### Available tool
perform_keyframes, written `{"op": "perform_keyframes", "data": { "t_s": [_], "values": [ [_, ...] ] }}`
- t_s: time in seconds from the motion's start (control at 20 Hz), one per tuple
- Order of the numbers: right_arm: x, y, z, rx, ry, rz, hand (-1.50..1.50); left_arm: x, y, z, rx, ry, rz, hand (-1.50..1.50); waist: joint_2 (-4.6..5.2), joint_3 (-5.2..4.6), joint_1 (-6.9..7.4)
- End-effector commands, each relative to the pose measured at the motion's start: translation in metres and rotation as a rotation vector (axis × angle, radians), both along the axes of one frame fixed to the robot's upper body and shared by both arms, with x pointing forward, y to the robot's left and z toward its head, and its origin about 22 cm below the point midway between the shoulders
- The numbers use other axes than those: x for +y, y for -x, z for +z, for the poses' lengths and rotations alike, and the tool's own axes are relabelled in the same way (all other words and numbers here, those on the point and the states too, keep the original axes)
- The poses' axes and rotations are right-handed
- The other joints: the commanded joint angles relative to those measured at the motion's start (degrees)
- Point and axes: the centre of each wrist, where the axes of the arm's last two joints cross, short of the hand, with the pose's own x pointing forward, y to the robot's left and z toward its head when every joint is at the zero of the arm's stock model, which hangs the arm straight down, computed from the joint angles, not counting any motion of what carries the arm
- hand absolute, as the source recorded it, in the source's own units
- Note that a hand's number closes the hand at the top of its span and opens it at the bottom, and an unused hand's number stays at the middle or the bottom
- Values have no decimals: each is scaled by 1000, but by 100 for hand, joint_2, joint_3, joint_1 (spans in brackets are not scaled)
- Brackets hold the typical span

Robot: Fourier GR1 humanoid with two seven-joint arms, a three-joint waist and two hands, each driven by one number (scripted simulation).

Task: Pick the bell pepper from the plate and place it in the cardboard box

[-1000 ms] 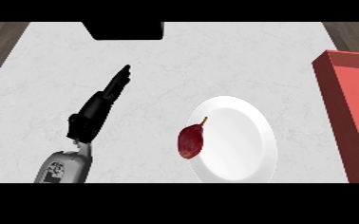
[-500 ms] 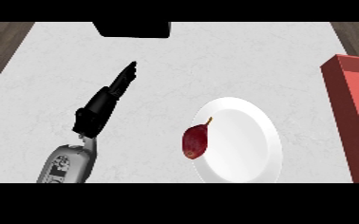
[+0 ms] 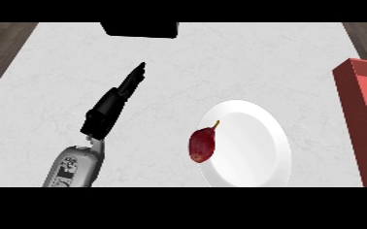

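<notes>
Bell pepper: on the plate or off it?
On: bell pepper lies at the plate's left edge; left hand open, apart from it.

Kitchen: marble counter point(image 3: 237, 63) w/ plate point(image 3: 252, 143)

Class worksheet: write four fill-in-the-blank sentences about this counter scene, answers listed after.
1. The bell pepper lies on the white ____.
2. It sits at the plate's ____ side in the view.
3. Only the robot's ____ hand shows, fingers straight.
4. The box at the view's right edge is ____.
Answers: plate, left, left, red.
</notes>
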Motion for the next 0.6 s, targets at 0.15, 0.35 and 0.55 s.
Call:
{"op": "perform_keyframes", "data": {
  "t_s": [0.15,0.35,0.55],
  "values": [
    [0,-11,-34,201,-35,191,-150,-8,-6,-7,-4,3,-5,0,28,-6,26],
    [18,-17,-58,262,-129,247,-150,-2,-6,-1,11,-4,-15,0,2,-5,18],
    [27,-20,-80,316,-373,212,-150,-11,-3,2,-10,4,-14,0,12,5,71]
  ]
}}
